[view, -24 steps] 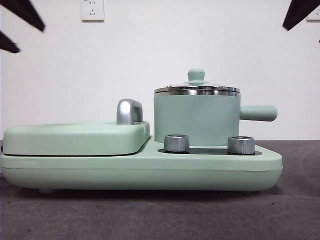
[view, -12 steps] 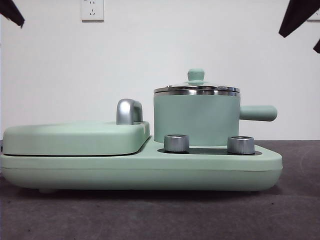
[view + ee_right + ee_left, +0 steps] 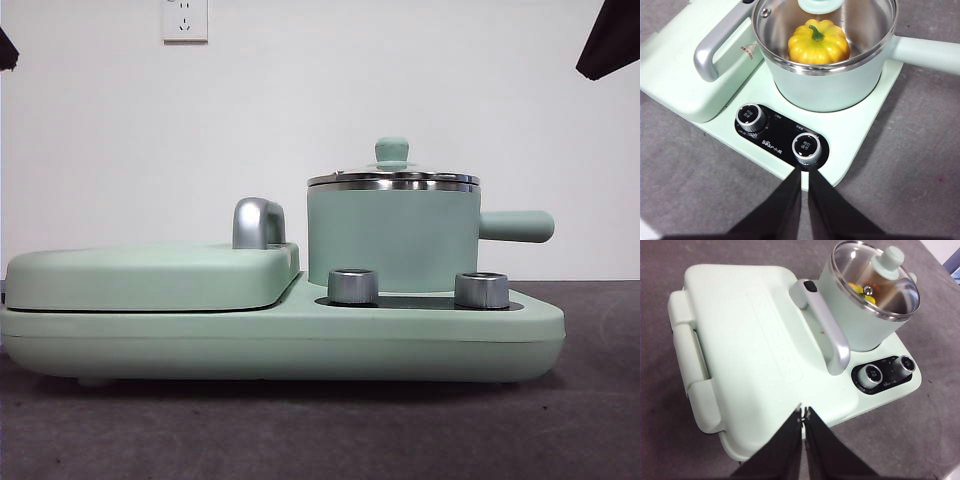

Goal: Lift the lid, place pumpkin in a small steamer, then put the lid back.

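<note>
Inside small steamer [image 3: 830,85]: pumpkin [image 3: 818,42], lid [image 3: 393,178] seated. Both grippers [image 3: 803,412] [image 3: 804,170] narrow, retreated toward 10 and 2 o'clock corners. Task looks complete.

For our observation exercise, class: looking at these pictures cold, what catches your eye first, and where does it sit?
First, the yellow pumpkin, lying inside the small steamer under the clear lid, which sits on the pot's rim. The pot stands at one end of a wide mint-green appliance base, behind two silver knobs; a flat hinged cover with a chrome handle fills the other end. The left pincer and right pincer, both shut, hang above, touching nothing.
</note>
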`<move>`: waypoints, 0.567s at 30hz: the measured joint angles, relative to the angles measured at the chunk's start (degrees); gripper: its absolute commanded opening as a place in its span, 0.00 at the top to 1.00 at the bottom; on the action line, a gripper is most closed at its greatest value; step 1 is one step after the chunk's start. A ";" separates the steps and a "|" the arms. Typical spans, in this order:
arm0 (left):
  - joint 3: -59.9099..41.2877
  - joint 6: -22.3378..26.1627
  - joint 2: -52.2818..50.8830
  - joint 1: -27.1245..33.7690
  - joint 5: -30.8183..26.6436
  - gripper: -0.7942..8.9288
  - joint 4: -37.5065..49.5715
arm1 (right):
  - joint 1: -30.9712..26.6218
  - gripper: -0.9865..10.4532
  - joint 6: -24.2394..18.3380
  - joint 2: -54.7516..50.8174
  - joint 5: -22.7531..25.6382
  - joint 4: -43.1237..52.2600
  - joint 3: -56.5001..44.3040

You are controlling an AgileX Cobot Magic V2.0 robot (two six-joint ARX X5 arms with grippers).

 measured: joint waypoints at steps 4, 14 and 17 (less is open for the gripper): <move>0.00 0.02 0.00 0.00 0.02 0.91 0.02 | 0.00 0.90 0.00 0.00 0.00 0.00 0.00; -1.33 2.99 -1.86 1.66 0.02 0.91 1.84 | 0.00 0.90 0.00 0.00 0.00 0.00 0.00; -7.54 5.27 -5.97 3.74 -0.63 0.91 8.92 | 0.00 0.90 0.00 0.00 0.00 0.00 0.00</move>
